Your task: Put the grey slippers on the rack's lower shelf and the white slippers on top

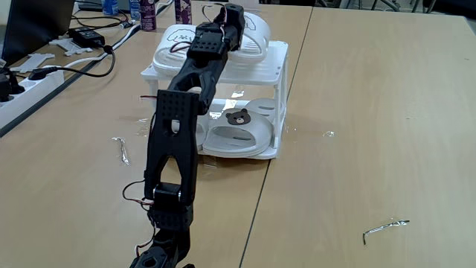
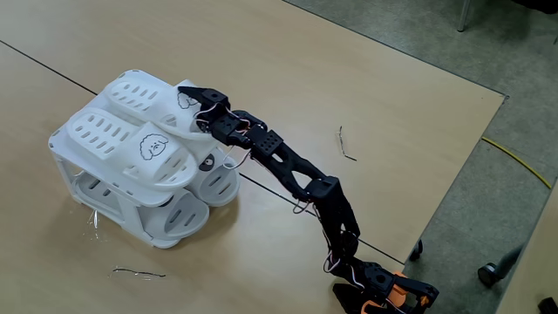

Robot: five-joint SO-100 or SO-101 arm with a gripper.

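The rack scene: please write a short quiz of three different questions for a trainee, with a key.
1. True or false: the grey slippers lie on the lower shelf of the rack.
2. What lies on the top? A) nothing B) the white slippers C) a cable
3. Fill in: the gripper is at the rack's ____ level.

Key: 1 true; 2 B; 3 upper.

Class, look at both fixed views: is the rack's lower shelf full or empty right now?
Full: the lower shelf holds the grey slippers, toes sticking out at the front; a brown bear face shows on one strap.
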